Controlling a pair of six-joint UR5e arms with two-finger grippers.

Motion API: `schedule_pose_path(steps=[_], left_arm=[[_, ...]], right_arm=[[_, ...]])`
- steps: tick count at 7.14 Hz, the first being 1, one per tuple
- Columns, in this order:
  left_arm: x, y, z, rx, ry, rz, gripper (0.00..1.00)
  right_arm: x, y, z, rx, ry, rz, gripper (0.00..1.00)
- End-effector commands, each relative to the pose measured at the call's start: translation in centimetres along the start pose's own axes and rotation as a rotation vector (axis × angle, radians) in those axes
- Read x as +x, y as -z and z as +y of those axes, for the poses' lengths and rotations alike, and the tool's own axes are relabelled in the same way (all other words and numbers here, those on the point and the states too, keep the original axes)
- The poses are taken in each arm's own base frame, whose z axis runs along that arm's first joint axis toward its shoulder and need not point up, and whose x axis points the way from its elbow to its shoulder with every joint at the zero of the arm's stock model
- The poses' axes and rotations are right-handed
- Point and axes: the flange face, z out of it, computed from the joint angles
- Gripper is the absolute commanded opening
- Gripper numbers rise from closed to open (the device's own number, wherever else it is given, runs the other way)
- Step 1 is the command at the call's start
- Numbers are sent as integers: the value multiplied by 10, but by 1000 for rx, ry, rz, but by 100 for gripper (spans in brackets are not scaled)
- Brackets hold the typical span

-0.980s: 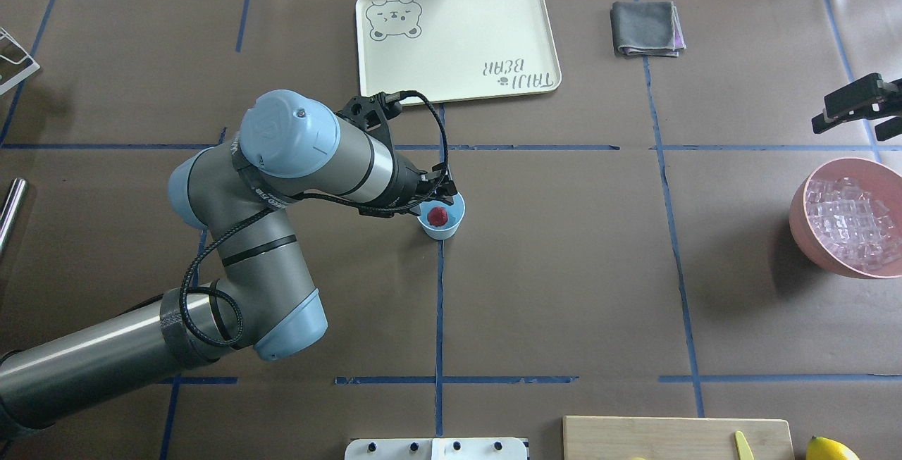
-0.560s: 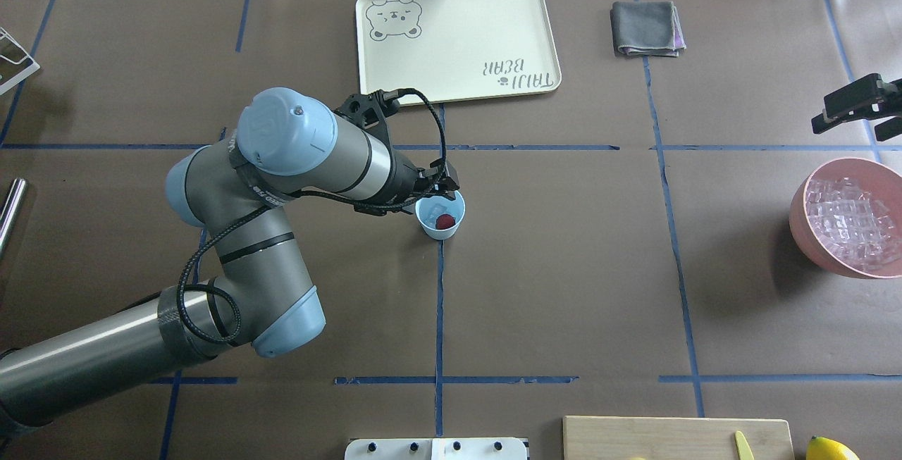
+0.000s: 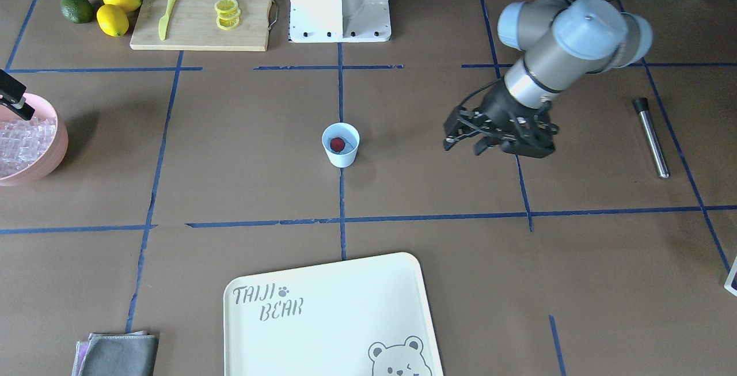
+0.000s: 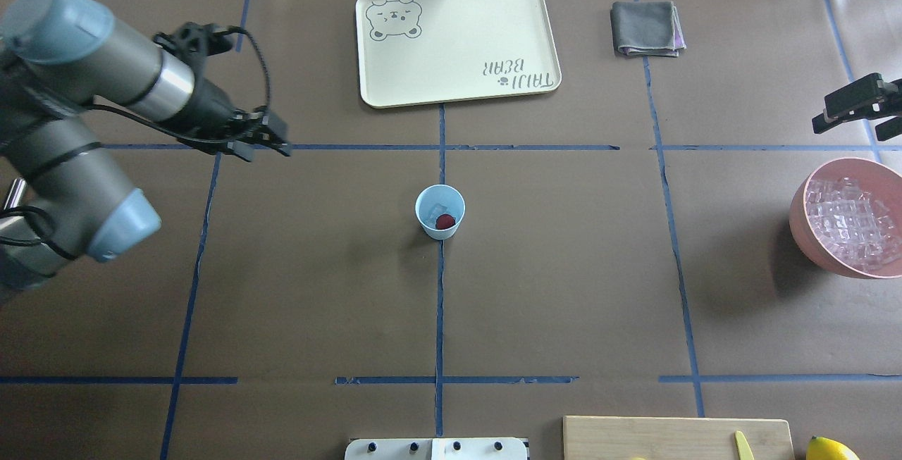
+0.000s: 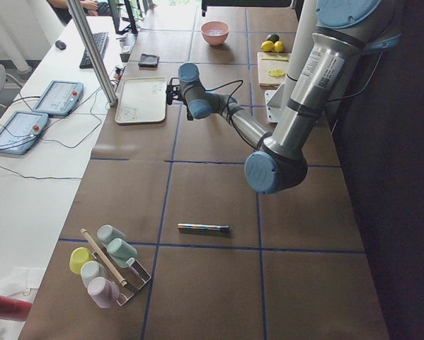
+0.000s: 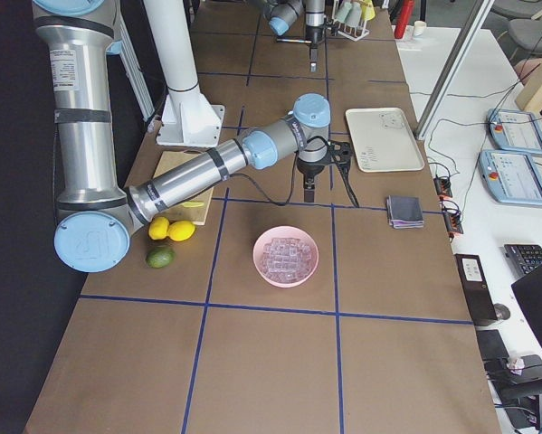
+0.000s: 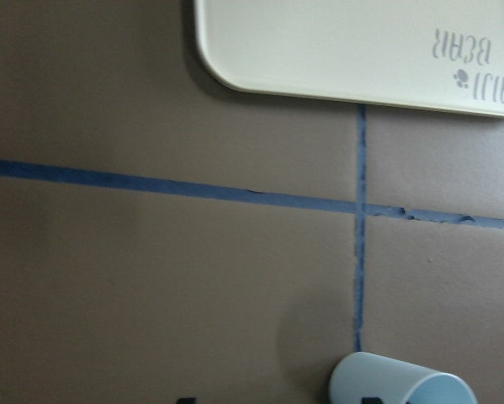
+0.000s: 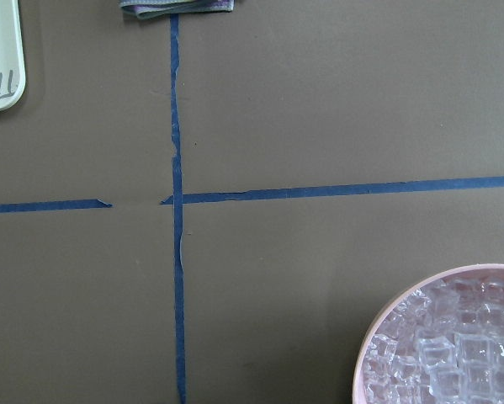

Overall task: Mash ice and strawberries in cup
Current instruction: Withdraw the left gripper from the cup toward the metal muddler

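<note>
The light blue cup (image 4: 440, 212) stands upright at the table's centre, on a blue tape line. Inside it lie a red strawberry (image 4: 445, 221) and a clear piece of ice (image 4: 435, 209); the front-facing view also shows the berry (image 3: 337, 144) in the cup (image 3: 340, 151). My left gripper (image 4: 266, 151) hovers open and empty well to the cup's left, above the table. The left wrist view catches the cup's side and rim (image 7: 399, 383) at the bottom edge. My right gripper (image 4: 853, 118) hangs open at the far right, beside the pink bowl.
A pink bowl (image 4: 800, 206) full of ice cubes sits far right. A cream tray (image 4: 458, 41) and a folded grey cloth (image 4: 647, 28) lie at the far side. A metal rod (image 3: 650, 137) lies far left. A cutting board (image 3: 201, 13) with lemons (image 3: 115, 10) sits near the base.
The strawberry has dropped from the left gripper into the cup. The left arm has then swung away to the left and back. The right arm has not moved.
</note>
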Motion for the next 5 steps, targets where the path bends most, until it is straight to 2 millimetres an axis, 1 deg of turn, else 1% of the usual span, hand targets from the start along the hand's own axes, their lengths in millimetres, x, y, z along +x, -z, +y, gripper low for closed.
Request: schedule_pose_path(steps=[1,2,3,4,5], left_arm=[[-188,57,16,-29,-174,-94,73],[-252,77,21,-22,-180,-145,73],[-303,77,22,-33,-104,-179,72],[-337,68,32,-59,-54,-204,73],[-354,63,40,-63,-33,-219,73]], right_arm=[[1,-1,0,-2,-2,1,100],[1,-2,0,-4,-2,2,100],[2,-1,0,-2,-3,2,100],[1,-1,0,-1,-1,4,100],[-1,0,0,1,2,0,100]])
